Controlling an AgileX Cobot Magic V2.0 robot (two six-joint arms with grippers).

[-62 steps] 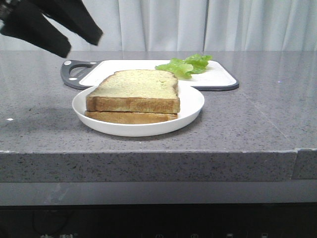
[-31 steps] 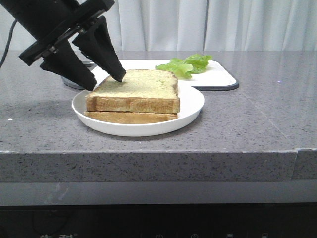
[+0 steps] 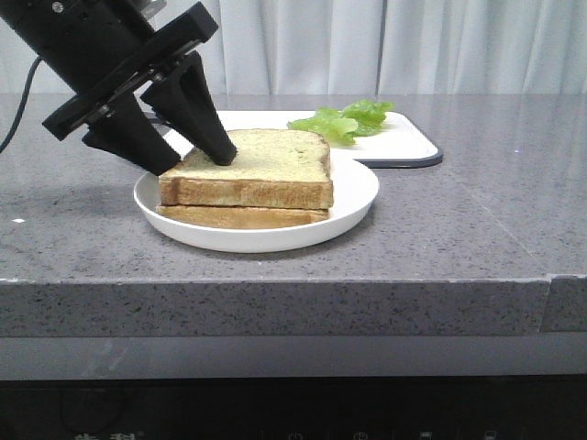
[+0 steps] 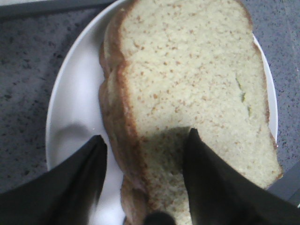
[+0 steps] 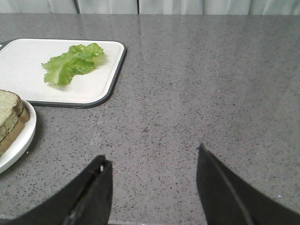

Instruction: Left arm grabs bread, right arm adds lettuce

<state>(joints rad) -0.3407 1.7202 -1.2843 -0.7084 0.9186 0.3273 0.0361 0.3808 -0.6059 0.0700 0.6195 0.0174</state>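
Bread (image 3: 252, 165) tops one thinner slice (image 3: 240, 216) on one white plate (image 3: 353, 197); left gripper (image 3: 194, 156) spread, straddling its edge; one lettuce (image 3: 341, 119) on one cutting board (image 3: 404, 142); right gripper (image 5: 152, 180) spread above the bench (image 5: 211, 93)

Two slices of bread stacked on one white plate (image 3: 353, 197): one thick bread (image 3: 261, 165) on top, one thinner slice (image 3: 243, 217) beneath. One lettuce (image 3: 344, 119) leaf bunch on one white cutting board (image 3: 404, 142), at about 1 o'clock from the plate. Two black grippers, the left gripper (image 3: 194, 158) and the right gripper (image 5: 152, 157), with two wedge-shaped fingers each.
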